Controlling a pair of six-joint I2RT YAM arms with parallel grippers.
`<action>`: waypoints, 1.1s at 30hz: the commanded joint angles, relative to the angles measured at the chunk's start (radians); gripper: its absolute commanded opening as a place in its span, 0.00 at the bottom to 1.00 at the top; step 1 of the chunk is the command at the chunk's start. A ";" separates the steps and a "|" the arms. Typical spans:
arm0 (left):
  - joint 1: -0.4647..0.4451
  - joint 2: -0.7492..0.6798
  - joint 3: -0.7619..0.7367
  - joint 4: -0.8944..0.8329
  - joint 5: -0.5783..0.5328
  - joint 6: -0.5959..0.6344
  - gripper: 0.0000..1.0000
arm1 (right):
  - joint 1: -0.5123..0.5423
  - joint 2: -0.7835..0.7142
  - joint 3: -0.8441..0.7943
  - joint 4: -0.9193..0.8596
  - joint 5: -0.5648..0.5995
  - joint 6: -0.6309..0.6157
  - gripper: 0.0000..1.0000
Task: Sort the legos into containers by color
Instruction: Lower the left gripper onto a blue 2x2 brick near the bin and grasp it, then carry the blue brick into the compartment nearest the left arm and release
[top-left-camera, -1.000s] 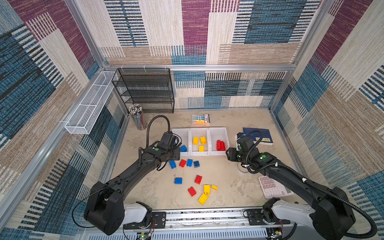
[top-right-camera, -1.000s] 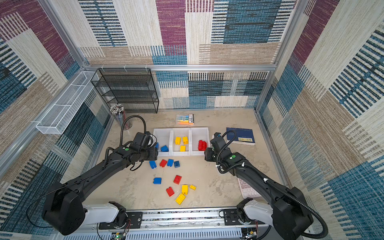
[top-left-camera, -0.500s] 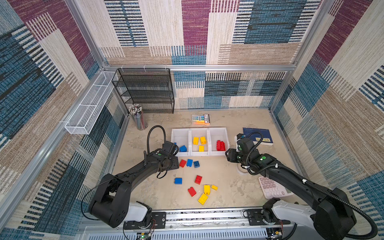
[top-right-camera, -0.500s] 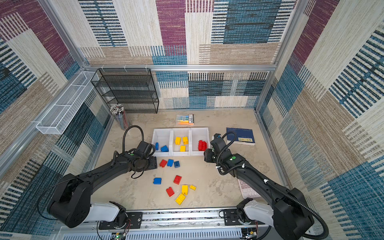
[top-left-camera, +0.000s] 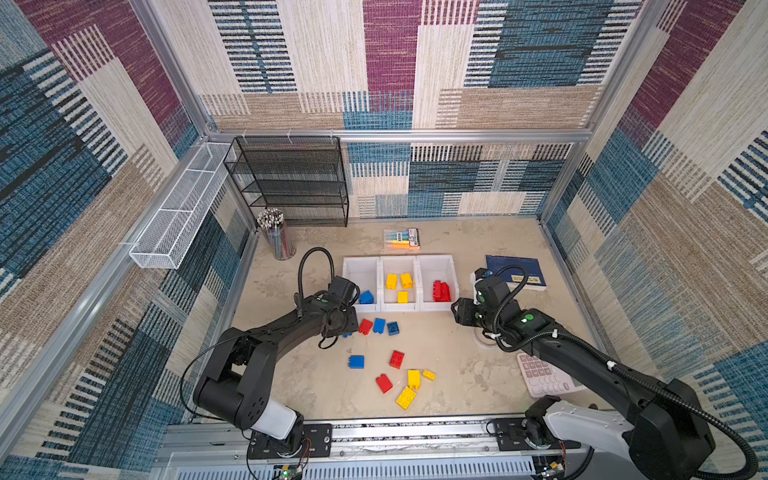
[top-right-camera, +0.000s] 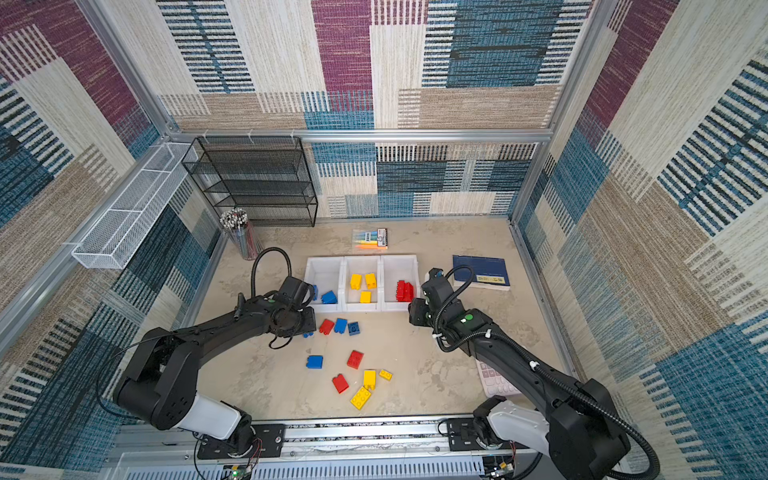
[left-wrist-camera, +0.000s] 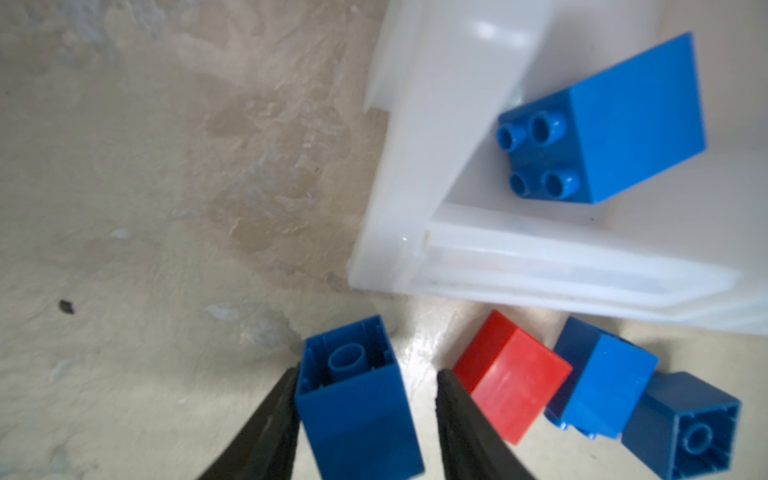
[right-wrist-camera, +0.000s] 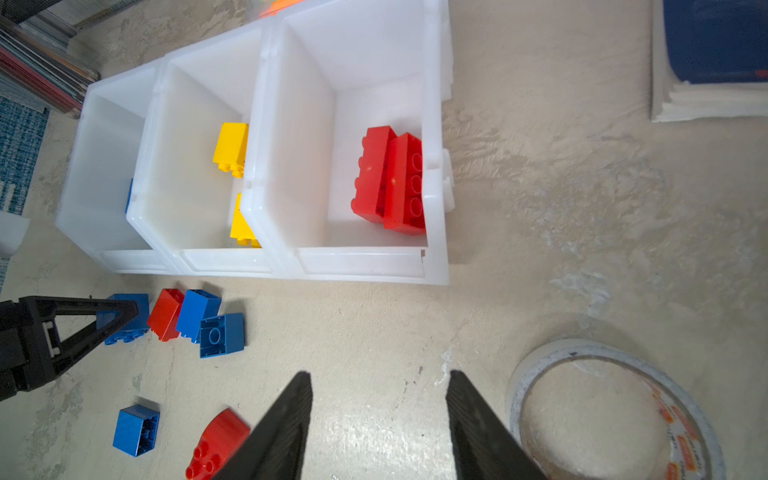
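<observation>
Pick-up step: the left gripper (left-wrist-camera: 369, 370) straddles a blue brick (left-wrist-camera: 353, 407) on the bench (left-wrist-camera: 124, 166) beside the left bin (left-wrist-camera: 415, 166), jaws not yet clamped. Next, squeeze and lift it in. Meanwhile the right gripper (right-wrist-camera: 378, 379) hangs open and empty.

Loose legos (top-right-camera: 354, 359) before three white containers (top-right-camera: 360, 308).

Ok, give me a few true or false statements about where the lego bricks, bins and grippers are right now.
The left gripper straddles a blue brick lying on the table. True.
The right gripper holds a red brick. False: its jaws stand open over bare table.
The middle bin holds yellow bricks. True.
Every red brick is already in a bin. False: a loose red brick lies on the table.
The tape roll sits inside a bin. False: it lies on the table.
</observation>
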 joint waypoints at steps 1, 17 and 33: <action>0.002 -0.006 -0.010 0.020 -0.014 0.011 0.46 | 0.001 -0.006 -0.001 0.010 0.007 0.010 0.55; 0.001 -0.156 0.000 -0.014 0.017 0.028 0.32 | 0.003 0.004 0.002 0.015 0.009 0.016 0.55; 0.034 0.125 0.436 -0.056 0.043 0.255 0.32 | 0.003 -0.010 0.018 -0.008 0.016 0.027 0.54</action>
